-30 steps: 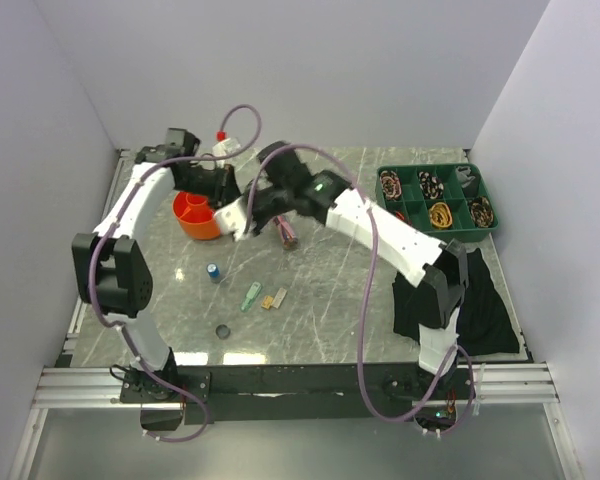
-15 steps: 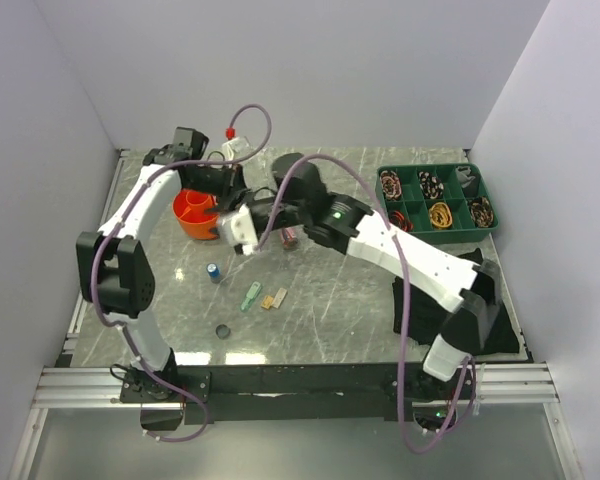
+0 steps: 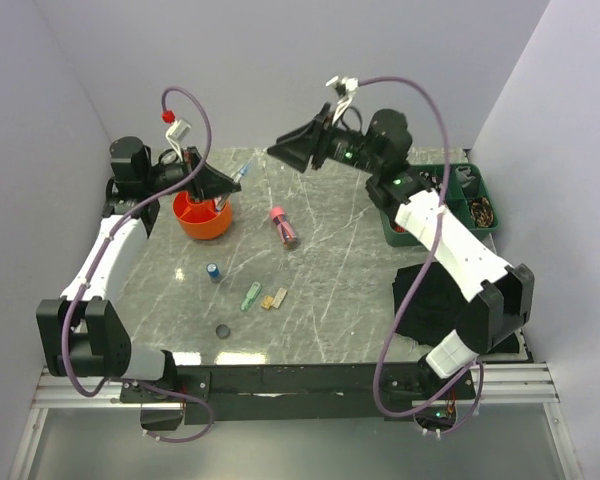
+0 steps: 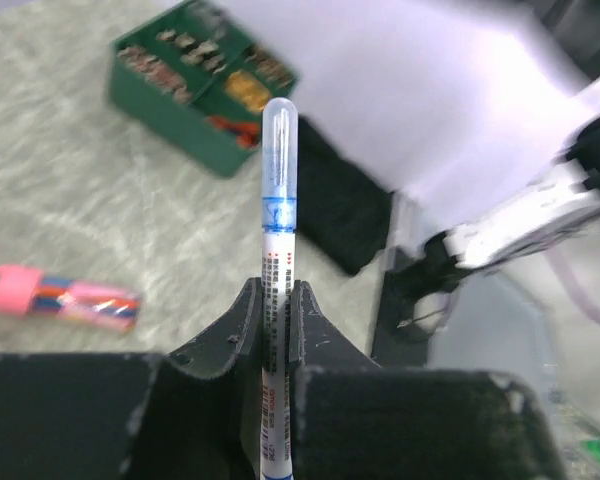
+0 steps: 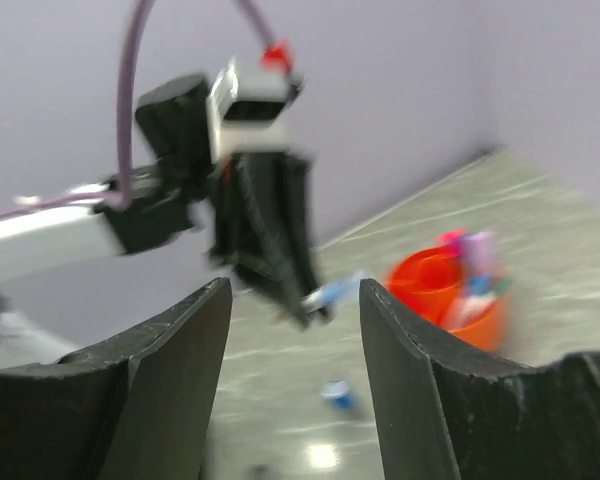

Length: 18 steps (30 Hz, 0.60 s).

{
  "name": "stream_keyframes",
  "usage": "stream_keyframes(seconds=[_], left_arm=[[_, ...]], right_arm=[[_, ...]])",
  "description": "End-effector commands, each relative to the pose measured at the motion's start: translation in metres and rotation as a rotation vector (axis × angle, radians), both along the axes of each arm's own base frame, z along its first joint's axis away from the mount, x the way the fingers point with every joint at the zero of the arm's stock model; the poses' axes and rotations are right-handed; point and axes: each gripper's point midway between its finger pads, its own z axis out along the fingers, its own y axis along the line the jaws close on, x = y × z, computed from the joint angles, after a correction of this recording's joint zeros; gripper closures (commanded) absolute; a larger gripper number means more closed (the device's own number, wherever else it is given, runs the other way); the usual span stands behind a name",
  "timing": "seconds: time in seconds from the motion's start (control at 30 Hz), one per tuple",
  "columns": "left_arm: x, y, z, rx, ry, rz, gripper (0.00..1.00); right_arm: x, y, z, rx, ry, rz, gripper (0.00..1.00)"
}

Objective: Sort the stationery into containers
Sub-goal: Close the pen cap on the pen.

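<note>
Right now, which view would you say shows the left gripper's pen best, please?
The left wrist view: the white pen stands sharp and large, clamped in the left gripper. The top external view shows a small sliver by the orange pot; the right wrist view, only a blurred tip.

- Ahead of the left gripper (image 4: 270,300), locate the green tray (image 4: 155,115); its compartments hold coiled bands (image 4: 245,92).
- Ahead-right of that gripper, you see the black cloth (image 4: 330,200) beside the tray.
</note>
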Motion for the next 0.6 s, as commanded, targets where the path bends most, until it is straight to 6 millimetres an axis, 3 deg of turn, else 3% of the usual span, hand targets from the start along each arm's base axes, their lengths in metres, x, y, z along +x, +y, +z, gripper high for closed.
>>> stream_keyframes(seconds=[0.0, 0.03, 0.1, 0.13, 0.23, 0.57], left_arm=[[-0.006, -0.003, 0.038, -0.084, 0.035, -0.104, 0.89], [-0.006, -0.003, 0.047, -0.082, 0.023, -0.136, 0.90], [-0.002, -0.003, 0.047, -0.074, 0.044, -0.163, 0.97], [-0.004, -0.003, 0.054, -0.066, 0.027, -0.183, 0.99], [0.000, -0.003, 0.053, -0.054, 0.053, -0.191, 0.99], [-0.018, -0.024, 0.054, -0.029, 0.007, -0.235, 0.99]], right_arm=[[-0.034, 0.013, 0.011, 0.188, 0.161, 0.225, 0.39], [-0.032, 0.014, 0.000, 0.192, 0.180, 0.232, 0.40], [-0.033, 0.014, -0.002, 0.219, 0.164, 0.256, 0.41], [-0.027, 0.017, -0.017, 0.216, 0.192, 0.259, 0.43], [-0.024, 0.023, -0.024, 0.235, 0.189, 0.298, 0.44], [-0.010, 0.032, -0.006, 0.314, 0.099, 0.291, 0.42]])
